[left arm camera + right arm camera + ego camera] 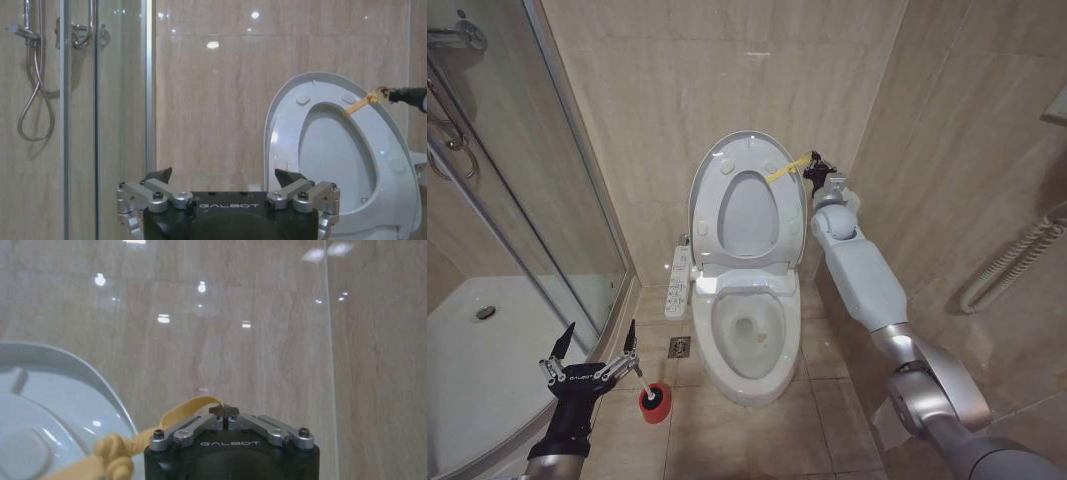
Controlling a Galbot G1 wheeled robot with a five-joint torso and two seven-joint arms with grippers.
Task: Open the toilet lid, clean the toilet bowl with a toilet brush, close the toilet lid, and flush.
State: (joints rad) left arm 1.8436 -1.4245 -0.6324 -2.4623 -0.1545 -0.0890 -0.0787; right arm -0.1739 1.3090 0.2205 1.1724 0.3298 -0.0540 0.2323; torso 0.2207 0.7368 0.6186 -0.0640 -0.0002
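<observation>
The toilet lid stands upright against the back wall with the ring seat raised against it, and the toilet bowl lies open below, water at its bottom. The right hand sits at about two o'clock of the lid's rim, its fingers pinched together on the yellow strap — the wrist view shows the strap looping out from between the closed tips.

The left hand hovers low at about eight o'clock of the bowl, fingers spread wide and holding nothing. Just beside it, on the floor tiles, stands the red cup holder of the toilet brush; the handle itself is hard to make out here.

The risks, as I judge them: if the right hand lets the strap go while the lid is not resting past its balance point, lid and seat could drop back over the bowl. A pull on the strap at an angle might also snag the closed fingertips. And the left hand, reaching for a thin handle in a small light cup, could tip the holder over rather than catch the brush — the control panel at the bowl's nine o'clock is near enough to be knocked too.
</observation>
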